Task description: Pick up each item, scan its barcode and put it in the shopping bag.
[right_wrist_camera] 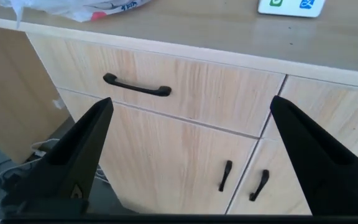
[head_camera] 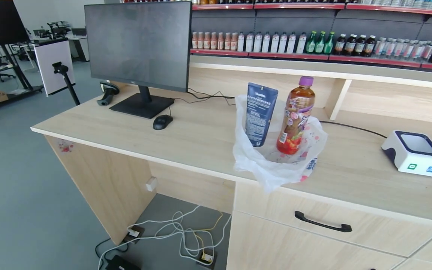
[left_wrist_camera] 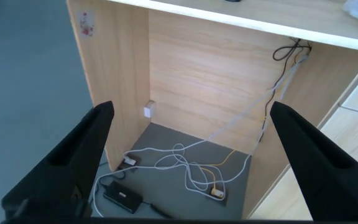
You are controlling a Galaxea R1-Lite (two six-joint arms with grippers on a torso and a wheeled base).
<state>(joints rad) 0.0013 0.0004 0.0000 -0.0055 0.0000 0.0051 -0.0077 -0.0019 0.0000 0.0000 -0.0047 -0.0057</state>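
A white plastic shopping bag sits open on the wooden counter near its front edge. Inside it stand a blue tube and a brown drink bottle with a purple cap. A white barcode scanner rests at the counter's right, also seen as a scanner corner. My left gripper hangs open below the counter, facing the kneehole with cables. My right gripper is open, low in front of the drawer, with the bag above.
A monitor, a mouse and a handheld scanner occupy the counter's left. A drawer handle and cabinet door handles face the right gripper. Loose cables lie on the floor. Shelves of bottles line the back.
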